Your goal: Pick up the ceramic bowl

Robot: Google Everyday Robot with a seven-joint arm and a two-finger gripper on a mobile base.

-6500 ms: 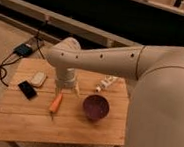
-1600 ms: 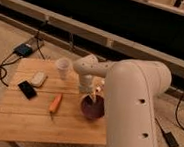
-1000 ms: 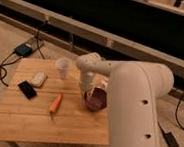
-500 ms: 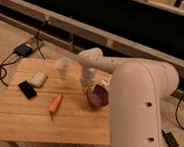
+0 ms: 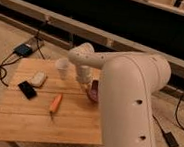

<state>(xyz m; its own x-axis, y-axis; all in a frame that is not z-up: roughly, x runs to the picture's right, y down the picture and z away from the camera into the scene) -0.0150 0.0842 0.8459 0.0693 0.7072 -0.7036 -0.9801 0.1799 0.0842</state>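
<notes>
One ceramic bowl (image 5: 94, 90) tilted at hand (image 5: 86, 80), one white cup (image 5: 62, 67)

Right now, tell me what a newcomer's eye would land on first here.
The big white arm fills the right half, reaching over the wooden table. Its gripper is just right of the table's middle, by the tilted maroon bowl, which is half hidden behind the arm. Left of that lie an orange carrot, a white cup, a black phone and a white object.
</notes>
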